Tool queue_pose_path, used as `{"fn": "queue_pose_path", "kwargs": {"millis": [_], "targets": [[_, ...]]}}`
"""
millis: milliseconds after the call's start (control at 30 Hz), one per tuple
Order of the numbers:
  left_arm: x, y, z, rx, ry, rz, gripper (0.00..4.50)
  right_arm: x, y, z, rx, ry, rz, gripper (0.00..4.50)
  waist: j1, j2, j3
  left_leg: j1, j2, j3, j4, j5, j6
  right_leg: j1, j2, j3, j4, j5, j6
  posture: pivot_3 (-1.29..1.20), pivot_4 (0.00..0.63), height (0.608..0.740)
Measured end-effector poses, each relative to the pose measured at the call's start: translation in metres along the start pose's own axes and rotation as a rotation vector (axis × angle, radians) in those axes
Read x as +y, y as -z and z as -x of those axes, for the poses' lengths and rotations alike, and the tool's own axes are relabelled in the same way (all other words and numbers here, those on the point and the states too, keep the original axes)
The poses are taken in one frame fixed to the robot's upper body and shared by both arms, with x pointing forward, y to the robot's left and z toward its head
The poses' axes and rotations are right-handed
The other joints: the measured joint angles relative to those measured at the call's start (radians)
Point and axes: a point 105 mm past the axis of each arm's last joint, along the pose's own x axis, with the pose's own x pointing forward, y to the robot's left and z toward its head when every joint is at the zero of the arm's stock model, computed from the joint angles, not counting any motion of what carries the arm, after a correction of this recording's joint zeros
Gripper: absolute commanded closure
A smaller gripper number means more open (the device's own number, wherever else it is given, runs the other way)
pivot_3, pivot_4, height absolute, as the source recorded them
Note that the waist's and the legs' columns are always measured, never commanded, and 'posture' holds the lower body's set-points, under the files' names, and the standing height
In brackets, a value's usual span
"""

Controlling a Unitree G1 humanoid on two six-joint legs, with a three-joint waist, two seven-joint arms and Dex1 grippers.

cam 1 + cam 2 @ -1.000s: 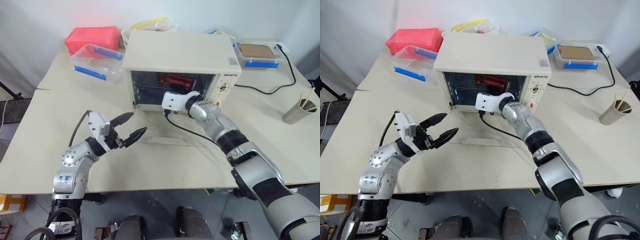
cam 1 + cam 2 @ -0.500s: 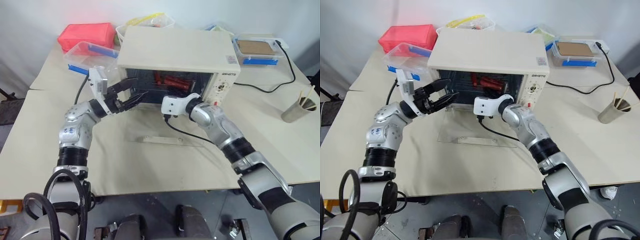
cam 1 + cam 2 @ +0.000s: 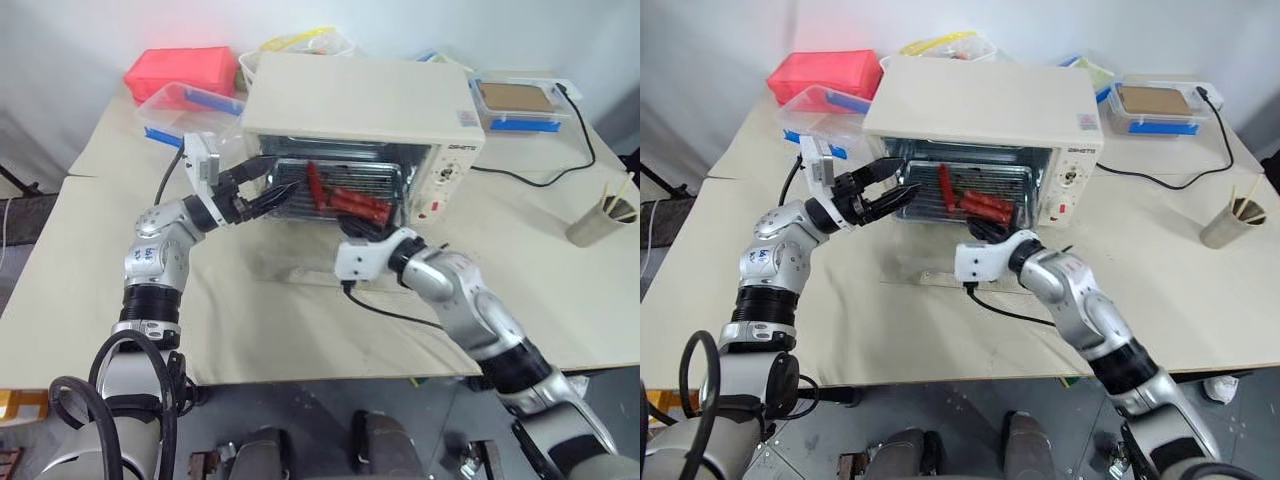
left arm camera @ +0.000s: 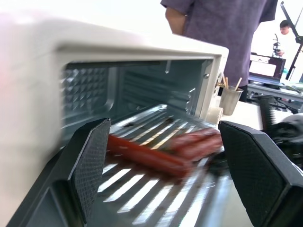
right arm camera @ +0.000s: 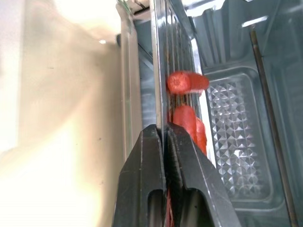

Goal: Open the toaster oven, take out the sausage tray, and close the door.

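- Cream-white toaster oven (image 3: 365, 100) sits at the back-middle of the table (image 3: 60, 290); the door (image 3: 940, 268) is folded down flat onto the tabletop in front of it, glass panel facing up.
- Shiny metal sausage tray (image 3: 345, 190) is partway out of the oven mouth, front edge sticking past the opening over the door; red sausages (image 3: 350, 200) lie on its wire rack, one angled near the left, the others bunched toward the right.
- Right gripper (image 5: 163, 142) has its two black fingers pressed together on the thin front rim of the tray — pinching it, seen edge-on in the right wrist view with sausages just beyond the rim.
- Left gripper (image 3: 262, 190) is spread wide, holding nothing, hovering at the left side of the oven opening; in the left wrist view its fingers (image 4: 92, 165) frame the tray and the cavity without touching either.
- Control panel with knobs (image 3: 447, 175) on the oven's right face; black cord (image 3: 560, 165) runs off to the right.
- Clear plastic boxes with blue clips (image 3: 185, 105) and a red box (image 3: 180, 70) sit behind-left; another lidded box (image 3: 515, 105) behind-right.
- Metal cup with sticks (image 3: 600, 220) at the table's right edge.
- A person in a purple shirt (image 4: 222, 28) stands behind the oven in the left wrist view.
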Motion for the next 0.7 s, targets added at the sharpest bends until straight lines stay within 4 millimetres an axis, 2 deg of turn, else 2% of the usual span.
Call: {"fn": "queue_pose_path", "kwargs": {"millis": [333,433,500,567,700], "targets": [[0.003,-0.002,0.007,0.010,-0.020,0.033,0.59,0.023,-0.006,0.038,-0.008,-0.085,0.006,4.45,0.032,0.000,0.000,-0.001,0.000,0.000,0.007,0.000,0.000,0.003,0.000,0.001,-0.001,0.000,0.000,0.00,0.150,0.740],[0.002,0.001,0.025,0.042,-0.045,0.104,0.59,0.031,-0.008,0.049,-0.014,-0.109,-0.004,4.45,0.029,0.000,0.000,-0.001,0.000,0.000,0.006,0.000,0.000,0.002,0.000,0.001,0.000,0.000,0.000,0.00,0.150,0.740],[0.000,0.004,0.040,0.071,-0.062,0.215,0.59,0.033,-0.008,0.052,-0.011,-0.119,-0.011,4.45,0.025,0.000,0.000,0.000,0.001,0.000,0.007,0.000,0.000,0.003,0.000,0.001,0.001,0.000,0.000,0.00,0.150,0.740],[-0.003,0.006,0.059,0.145,-0.103,0.421,0.59,0.032,-0.009,0.053,-0.018,-0.120,-0.010,4.45,0.023,-0.001,0.000,0.000,0.001,-0.002,0.007,0.000,0.000,0.003,0.001,0.002,0.001,0.000,-0.001,0.00,0.150,0.740],[-0.015,0.005,0.082,0.261,-0.144,0.711,0.59,0.027,-0.016,0.051,-0.062,-0.106,0.010,4.45,0.024,-0.001,0.000,0.001,0.001,-0.004,0.007,0.000,0.000,0.003,0.000,0.004,0.002,0.000,-0.001,0.00,0.150,0.740]]}}
